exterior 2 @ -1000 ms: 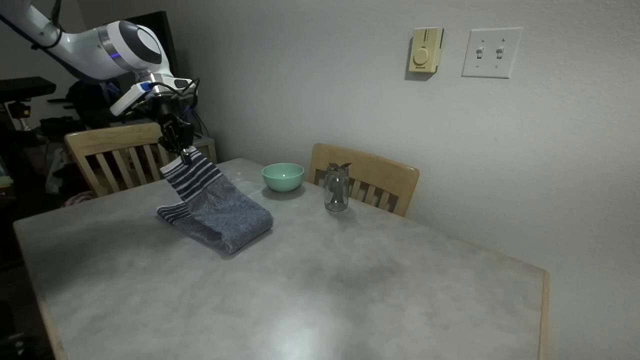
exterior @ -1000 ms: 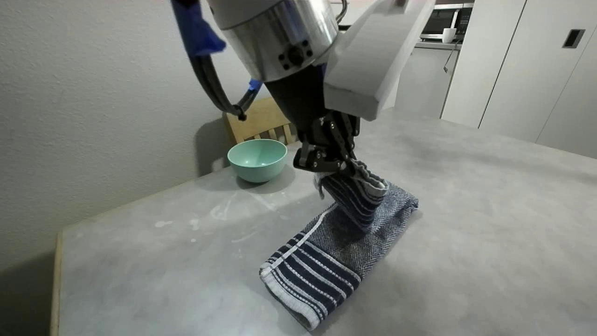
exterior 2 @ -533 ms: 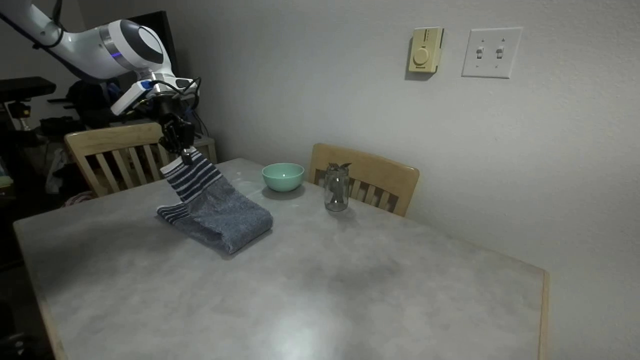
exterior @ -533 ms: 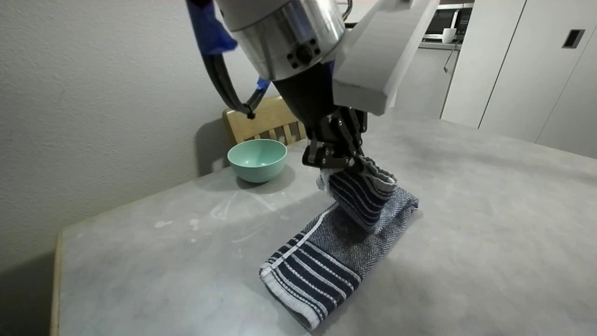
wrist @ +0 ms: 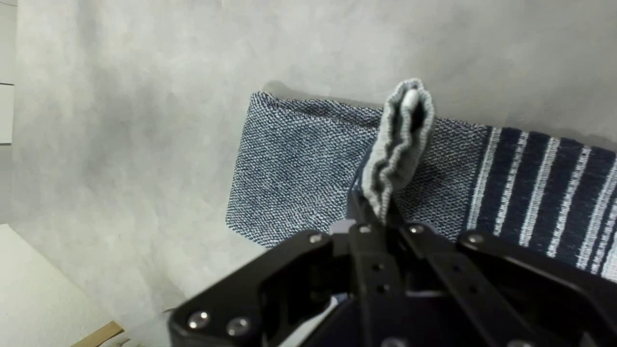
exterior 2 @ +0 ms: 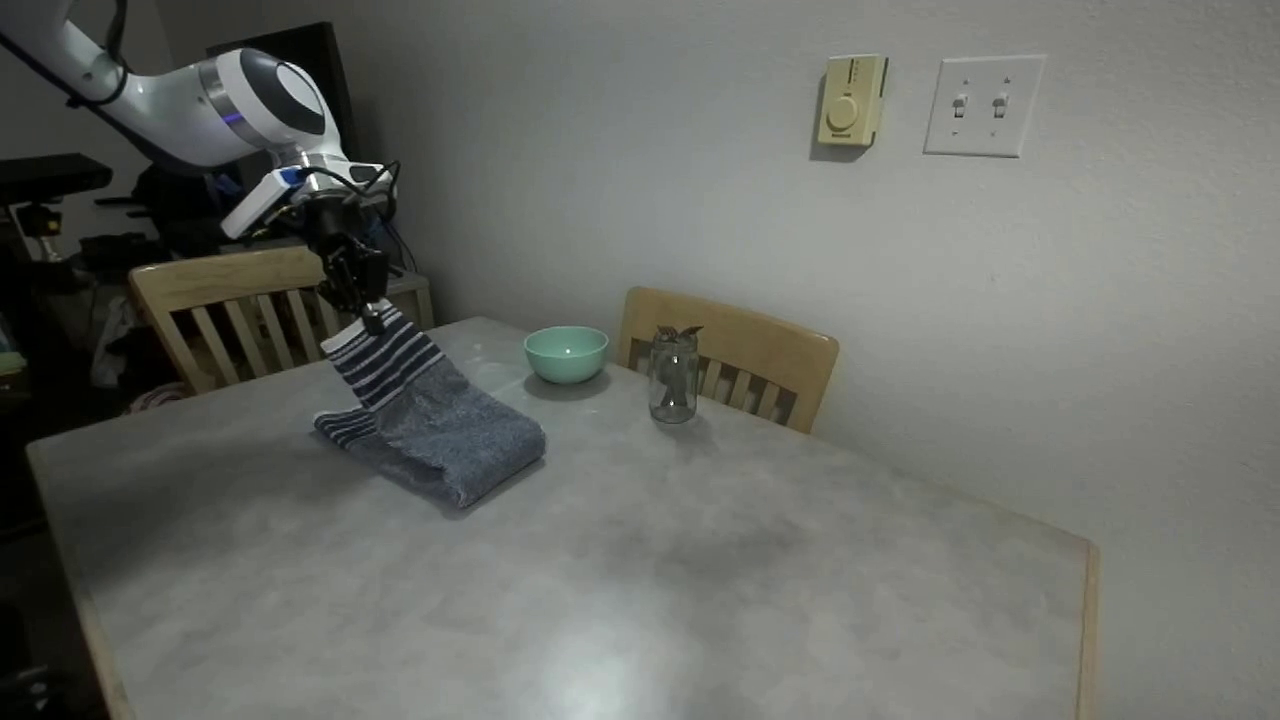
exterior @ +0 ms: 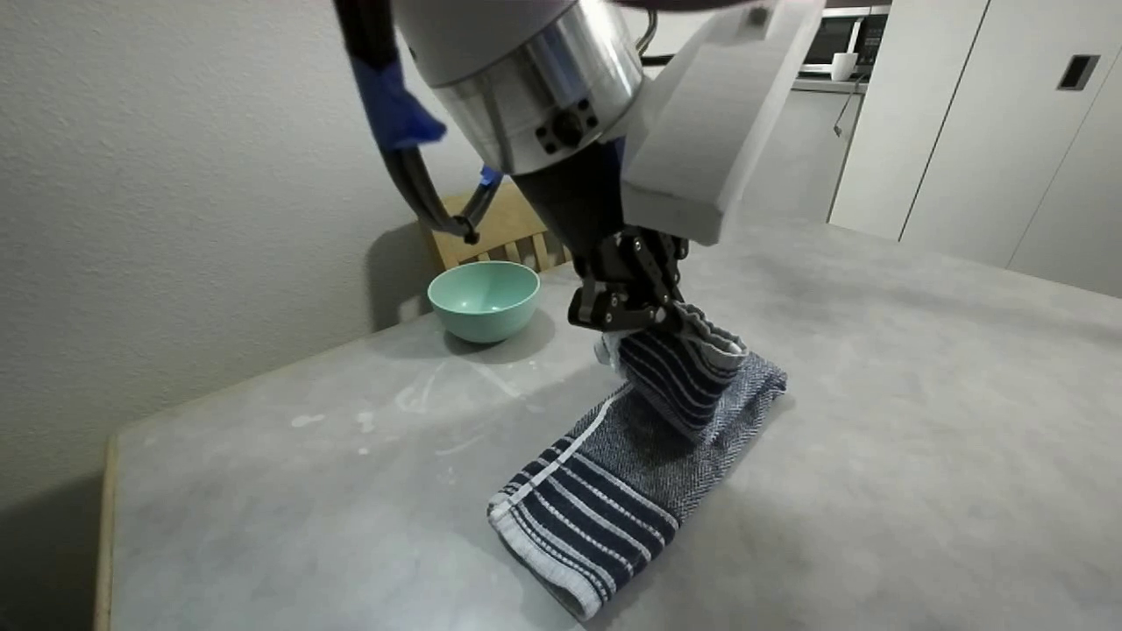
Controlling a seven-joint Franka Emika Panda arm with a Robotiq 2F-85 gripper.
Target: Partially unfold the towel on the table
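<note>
The grey-blue towel (exterior: 596, 491) with navy and white stripes lies folded on the light grey table (exterior: 307, 491). Its upper striped end is lifted clear of the layer beneath, and my gripper (exterior: 668, 322) is shut on the white hem. In an exterior view the raised flap of the towel (exterior 2: 440, 410) slopes up from the fold to the gripper (exterior 2: 372, 318), the lower striped end staying flat on the table (exterior 2: 700, 580). From the wrist, the pinched hem bunches in wavy folds between the fingertips of the gripper (wrist: 378, 211), above the flat part of the towel (wrist: 294, 164).
A teal bowl (exterior: 484, 302) stands near the wall, beside the towel. Farther along is a glass jar (exterior 2: 674, 380) with dark utensils in it. Wooden chairs, one a chair (exterior 2: 740, 345) by the wall, stand at the table's edges.
In an exterior view my gripper has shifted slightly right with the hem, rising a little and then sinking again. The flap moves along with it; the lower layer has not moved.
</note>
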